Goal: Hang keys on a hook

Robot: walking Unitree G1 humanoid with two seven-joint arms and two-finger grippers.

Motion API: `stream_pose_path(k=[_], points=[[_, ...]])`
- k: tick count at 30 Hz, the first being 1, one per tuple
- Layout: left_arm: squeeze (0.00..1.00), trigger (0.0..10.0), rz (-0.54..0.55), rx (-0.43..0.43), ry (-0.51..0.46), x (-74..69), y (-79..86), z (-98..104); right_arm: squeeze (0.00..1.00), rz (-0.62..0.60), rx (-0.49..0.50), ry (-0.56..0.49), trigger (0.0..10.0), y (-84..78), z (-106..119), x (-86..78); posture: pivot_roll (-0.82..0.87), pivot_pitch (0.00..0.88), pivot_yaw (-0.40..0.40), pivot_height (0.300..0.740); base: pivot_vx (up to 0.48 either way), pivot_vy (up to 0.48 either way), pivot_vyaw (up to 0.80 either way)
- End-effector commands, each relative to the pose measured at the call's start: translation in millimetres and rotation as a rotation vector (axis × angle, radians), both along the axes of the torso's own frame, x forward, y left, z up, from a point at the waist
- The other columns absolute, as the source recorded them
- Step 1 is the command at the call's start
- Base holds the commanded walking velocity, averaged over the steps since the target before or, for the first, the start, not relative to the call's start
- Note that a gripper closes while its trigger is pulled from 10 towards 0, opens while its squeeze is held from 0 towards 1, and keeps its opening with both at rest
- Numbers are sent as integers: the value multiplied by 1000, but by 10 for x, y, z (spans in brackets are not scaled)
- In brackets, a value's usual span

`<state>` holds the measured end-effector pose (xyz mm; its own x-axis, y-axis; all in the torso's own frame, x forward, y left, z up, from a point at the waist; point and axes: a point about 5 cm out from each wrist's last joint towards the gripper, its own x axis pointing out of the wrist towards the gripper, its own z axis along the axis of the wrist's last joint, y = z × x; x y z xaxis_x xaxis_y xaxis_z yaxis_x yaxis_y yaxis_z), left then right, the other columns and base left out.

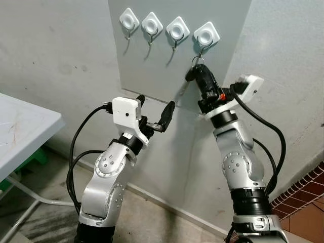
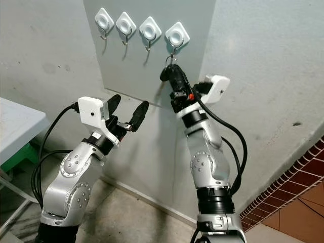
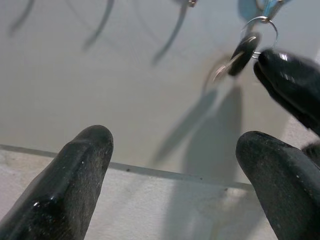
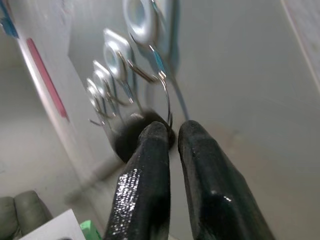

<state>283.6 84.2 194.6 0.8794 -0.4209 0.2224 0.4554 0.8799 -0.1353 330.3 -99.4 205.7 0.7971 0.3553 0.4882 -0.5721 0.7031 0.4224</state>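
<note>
Right gripper (image 1: pixel 201 71) is raised to the grey panel (image 1: pixel 147 66), its fingers pinched nearly together on the key ring (image 4: pixel 167 102) just under the rightmost of four white hooks (image 1: pixel 206 35). In the right wrist view the ring's loop sits at the wire tip of that hook, seemingly over it; whether it is fully seated I cannot tell. The dark key head (image 3: pixel 242 52) hangs beside the fingertips. Left gripper (image 1: pixel 154 114) waits lower down, near the panel's bottom edge, fingers spread wide and empty. Risk as I judge it: letting go before the ring drops into the hook's bend would let the keys slide off the tip and fall to the floor. Withdrawing at an angle could also snag the ring and lift it back off.
</note>
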Motion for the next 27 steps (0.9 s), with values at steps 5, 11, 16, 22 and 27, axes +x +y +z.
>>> stream_pose_path(k=[5, 11, 16, 22, 27], points=[[0, 10000, 34, 7, -22, 32, 31, 30, 1000, -13, -65, -23, 10000, 6, -35, -35, 27, 0, -32, 740, 0, 0, 0], [0, 10000, 114, 31, -12, 77, 106, -57, 1000, -91, -194, -2, 10000, -77, -207, -59, 25, 0, -33, 740, 0, 0, 0], [0, 10000, 175, 49, 15, 109, 171, -186, 0, -204, -318, 55, 10000, -200, -438, -96, 20, 0, -34, 740, 0, 0, 0], [0, 10000, 237, 55, 59, 126, 261, -367, 0, -301, -409, 107, 10000, -318, -632, -140, 15, 0, -34, 740, 0, 0, 0], [0, 10000, 315, 84, 154, 127, 414, -756, 0, -349, -466, 222, 10000, -484, -998, -261, 7, 0, -33, 740, 0, 0, 0]])
